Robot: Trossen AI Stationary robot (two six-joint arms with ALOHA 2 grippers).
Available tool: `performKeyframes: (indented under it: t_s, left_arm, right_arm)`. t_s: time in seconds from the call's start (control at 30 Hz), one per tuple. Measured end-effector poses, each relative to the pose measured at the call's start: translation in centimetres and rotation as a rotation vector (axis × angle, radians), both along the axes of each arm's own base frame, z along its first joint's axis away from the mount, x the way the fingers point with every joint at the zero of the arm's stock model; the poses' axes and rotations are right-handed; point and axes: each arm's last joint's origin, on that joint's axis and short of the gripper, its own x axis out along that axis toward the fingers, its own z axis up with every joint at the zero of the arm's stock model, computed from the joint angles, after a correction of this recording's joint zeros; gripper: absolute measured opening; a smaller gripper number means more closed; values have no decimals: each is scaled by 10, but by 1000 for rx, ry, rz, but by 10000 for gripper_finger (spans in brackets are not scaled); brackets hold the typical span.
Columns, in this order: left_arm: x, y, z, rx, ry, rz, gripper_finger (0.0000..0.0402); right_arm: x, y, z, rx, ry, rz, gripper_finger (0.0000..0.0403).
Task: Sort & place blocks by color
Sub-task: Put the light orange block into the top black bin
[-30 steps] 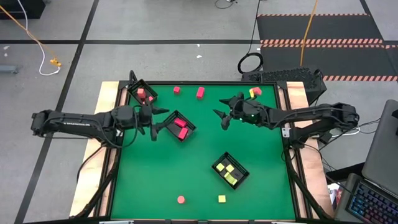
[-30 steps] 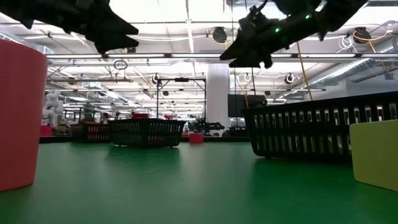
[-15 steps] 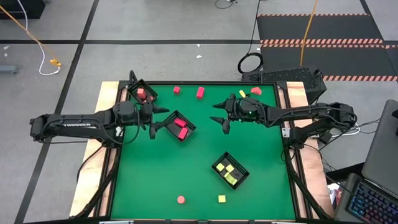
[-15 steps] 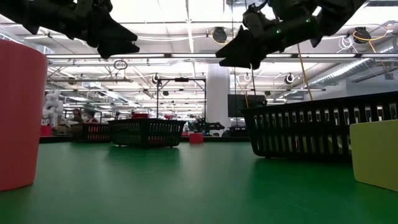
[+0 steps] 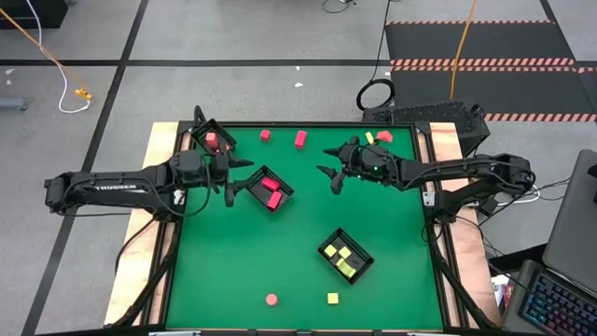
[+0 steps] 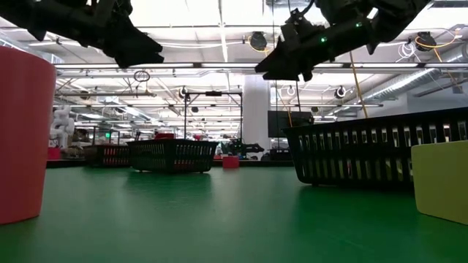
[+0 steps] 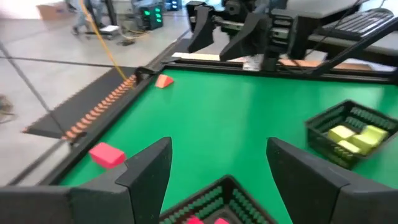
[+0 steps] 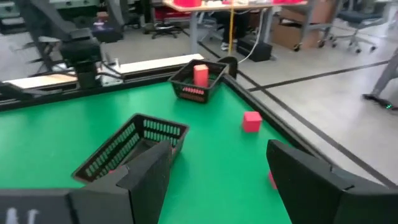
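My left gripper (image 5: 240, 182) is open and empty, raised just left of a black tray (image 5: 270, 189) holding red blocks; in the left wrist view (image 7: 217, 165) that tray's rim (image 7: 214, 198) lies below the fingers. My right gripper (image 5: 327, 170) is open and empty, raised above the green mat at the far middle. A second tray with red blocks (image 5: 215, 139) stands at the far left. A tray with yellow blocks (image 5: 345, 255) stands right of centre. Loose red blocks (image 5: 300, 139) lie along the far edge.
A round red block (image 5: 271, 300) and a yellow cube (image 5: 332, 298) lie near the front edge; in the low view they show as a red block (image 6: 25, 135) and a yellow cube (image 6: 440, 179). Bare green mat (image 5: 233, 252) lies between the trays. A laptop (image 5: 569, 243) sits off the table's right side.
My right gripper has shifted a little toward the table's left edge, staying open and raised. My left gripper has kept its place. No block or tray has moved.
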Motion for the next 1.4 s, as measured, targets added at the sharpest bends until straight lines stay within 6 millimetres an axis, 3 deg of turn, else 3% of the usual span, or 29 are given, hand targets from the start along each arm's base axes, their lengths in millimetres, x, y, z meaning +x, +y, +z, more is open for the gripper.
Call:
performKeyframes:
  t_s: [0.2,0.3,0.43,0.5,0.63,0.77,0.93,1.1,1.27,1.4]
  left_arm:
    - [0,7,12,58,-110,95,262]
    - [1,9,16,3,-174,95,262]
    - [7,8,8,-119,-138,82,262]
    - [13,4,-6,-178,-86,59,262]
    - [15,-4,-53,-244,64,141,262]
    - [14,-2,-76,-257,34,244,262]
    - [19,-2,-47,-214,-90,138,262]
    - [19,3,-16,-153,-144,95,262]
    - [18,14,-3,-145,-130,61,262]
    - [16,26,-1,-155,-99,73,262]
  right_arm:
    - [0,-10,13,-101,-103,-40,252]
    - [-1,-15,21,-133,-178,-53,252]
    - [-2,-17,20,-86,-190,-67,251]
    - [-1,-13,16,-38,-161,-60,251]
    - [4,3,3,56,-81,-27,251]
    - [15,12,-6,9,-89,20,251]
    - [18,11,4,-80,-182,116,251]
    - [17,10,23,-357,-287,123,251]
    - [15,10,33,-561,-307,81,251]
    - [13,3,33,-505,-286,-75,251]
